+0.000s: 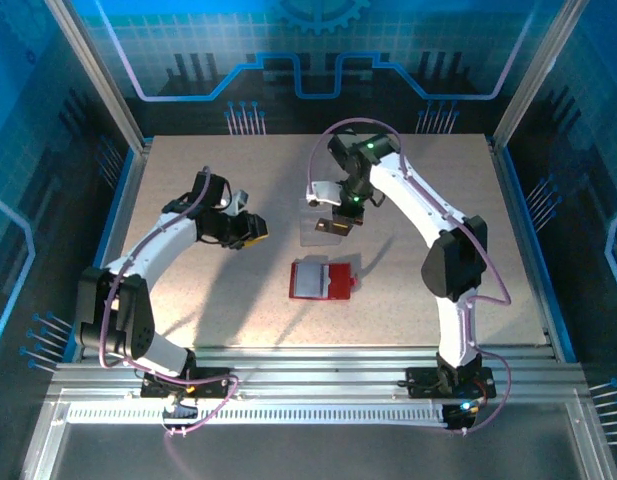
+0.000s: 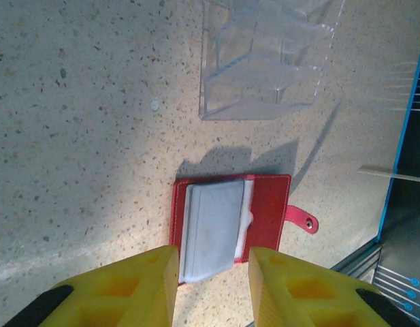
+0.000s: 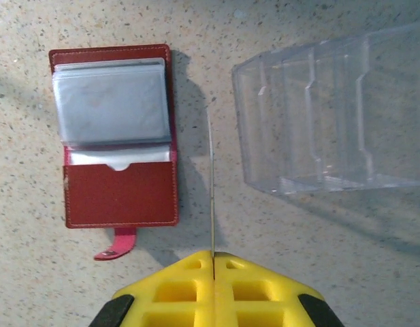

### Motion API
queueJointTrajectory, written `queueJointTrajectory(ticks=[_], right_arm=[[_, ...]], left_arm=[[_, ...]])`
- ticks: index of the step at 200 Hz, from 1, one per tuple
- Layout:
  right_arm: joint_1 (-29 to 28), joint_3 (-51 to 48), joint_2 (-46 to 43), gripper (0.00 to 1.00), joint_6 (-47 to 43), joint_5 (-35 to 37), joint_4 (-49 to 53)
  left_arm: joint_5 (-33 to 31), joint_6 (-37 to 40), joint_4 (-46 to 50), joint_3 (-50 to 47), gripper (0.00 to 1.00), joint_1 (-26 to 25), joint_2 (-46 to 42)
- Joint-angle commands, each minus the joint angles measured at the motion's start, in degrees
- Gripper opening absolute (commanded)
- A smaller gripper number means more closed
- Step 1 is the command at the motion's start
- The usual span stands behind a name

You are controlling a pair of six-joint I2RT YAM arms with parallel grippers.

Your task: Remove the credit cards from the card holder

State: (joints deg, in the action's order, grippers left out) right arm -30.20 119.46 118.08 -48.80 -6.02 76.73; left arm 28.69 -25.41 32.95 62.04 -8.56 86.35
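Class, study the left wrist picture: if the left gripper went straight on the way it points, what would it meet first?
Most likely the open card holder, lying flat on the table directly ahead of the left gripper; the clear tray lies beyond it. Depth is hard to judge.

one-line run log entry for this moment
left gripper: open, empty, facing card holder | right gripper: shut on credit card, edge-on near clear tray | card holder: open on table
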Motion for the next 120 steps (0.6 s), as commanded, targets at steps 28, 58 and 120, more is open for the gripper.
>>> queueJointTrajectory(ticks=[28,58,120], right_arm=[[-1.6,14.6,9.6,0.00,-7.2,3.4,10.0],[-2.4,18.0,12.9,0.00,-7.4,4.8,9.5],[-3.8,23.5,19.7,0.00,-7.2,4.7,7.3]], left_arm=[[-0.9,8.1,8.6,3.8,0.34,2.5,-1.7],[-1.1,8.0,4.9,0.4,0.34,3.0,-2.4],[-1.2,5.8,4.6,-0.2,0.35,3.1,-2.6]])
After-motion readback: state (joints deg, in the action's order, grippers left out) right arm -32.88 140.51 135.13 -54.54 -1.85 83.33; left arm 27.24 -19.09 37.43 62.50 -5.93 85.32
